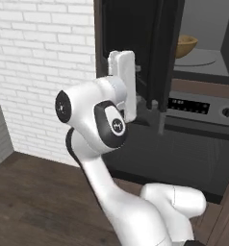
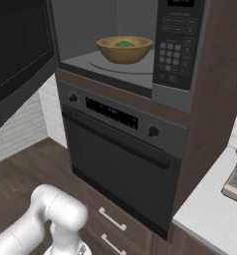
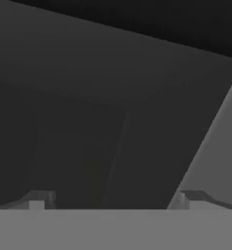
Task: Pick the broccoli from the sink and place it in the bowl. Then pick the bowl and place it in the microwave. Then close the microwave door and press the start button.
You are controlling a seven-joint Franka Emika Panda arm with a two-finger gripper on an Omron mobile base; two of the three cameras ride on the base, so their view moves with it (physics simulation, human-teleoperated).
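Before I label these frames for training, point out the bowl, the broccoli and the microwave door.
bowl (image 2: 124,52): right base view, outer front wall.
broccoli (image 2: 124,44): right base view, green top inside the bowl.
microwave door (image 2: 18,47): right base view, black glass window.

Glossy white arm (image 1: 102,144) of rounded, tube-like segments, bulging at the joints. Round black caps on the elbow joint (image 1: 111,125), one bearing a small pale logo. Flat white rectangular hand section (image 1: 122,81). Small dark grey fingertips (image 3: 40,197).
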